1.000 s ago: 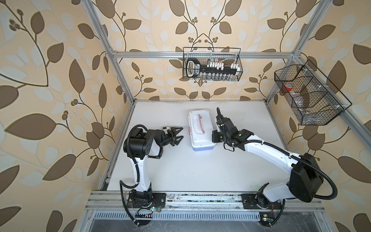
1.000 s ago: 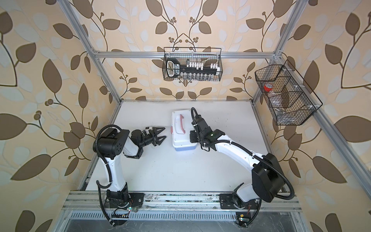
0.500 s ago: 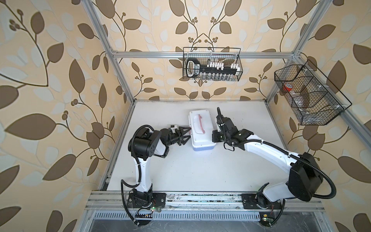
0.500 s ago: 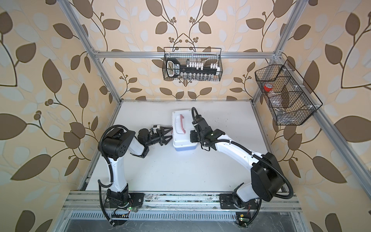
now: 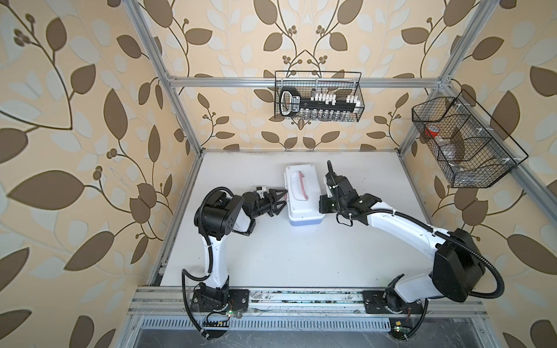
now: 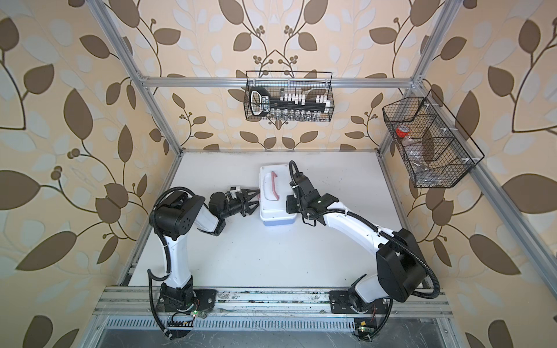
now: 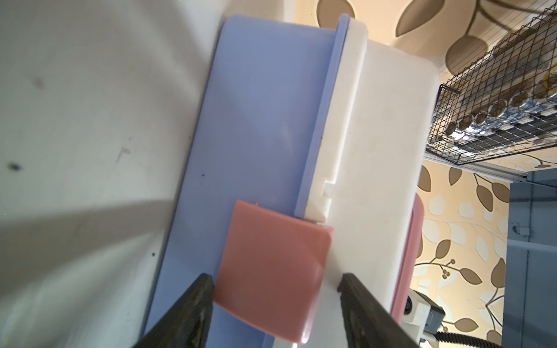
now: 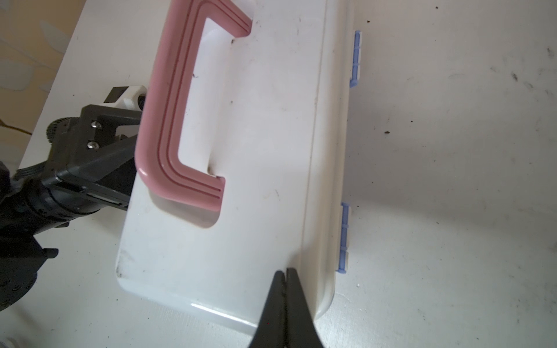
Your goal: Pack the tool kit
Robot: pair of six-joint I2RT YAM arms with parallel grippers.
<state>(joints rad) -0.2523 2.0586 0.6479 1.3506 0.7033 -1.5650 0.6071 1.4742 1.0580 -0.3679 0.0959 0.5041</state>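
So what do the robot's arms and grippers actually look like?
The left arm and right arm are matching: white shells between chunky black joints, with black ribbed cables looped alongside. The left gripper and right gripper each have two slim, black, pointed fingers.

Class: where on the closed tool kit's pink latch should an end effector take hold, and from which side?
Grip the pink latch by its free edge over the blue base, coming in level at the tool kit's long side facing the left arm. The thin flap lies flat on that wall and seems hinged at the white lid; the open left end effector straddles it.
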